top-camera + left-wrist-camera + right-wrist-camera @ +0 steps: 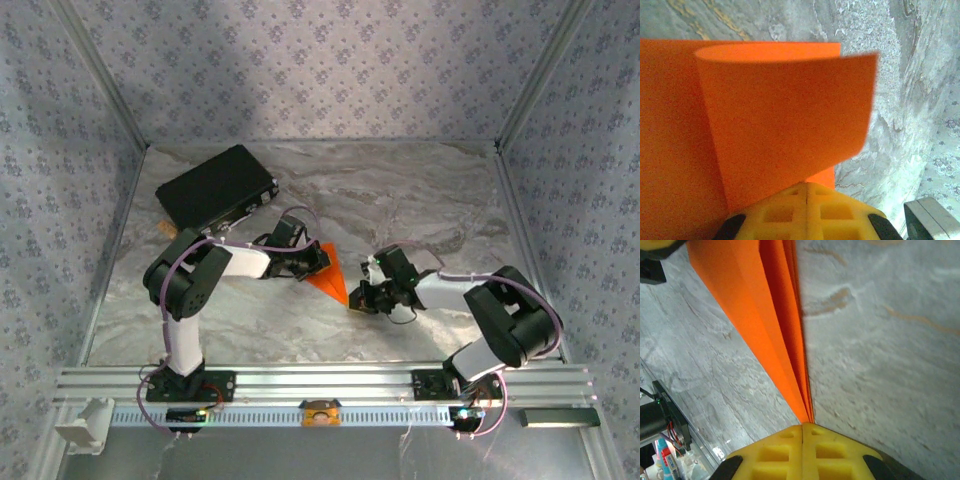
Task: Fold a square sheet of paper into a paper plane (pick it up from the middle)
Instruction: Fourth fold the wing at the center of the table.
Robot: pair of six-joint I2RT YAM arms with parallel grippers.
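Orange paper plane sat about the middle of the tabletop, partly folded, a flat wedge with its point aimed toward the near right.

Left claw at the wide end, on the side toward the left edge. Left wrist view: yellow pads pressed together, left claw clenched on a paper flap. That flap of the paper plane curled up and over, the rest lying flat on the marbled surface beneath.

Right claw at the pointed end. Right wrist view: right claw clamped tight on the tip, and several stacked layers of the paper plane fanned away from the pinch.

Black case lay in the far left corner, well apart from the paper.
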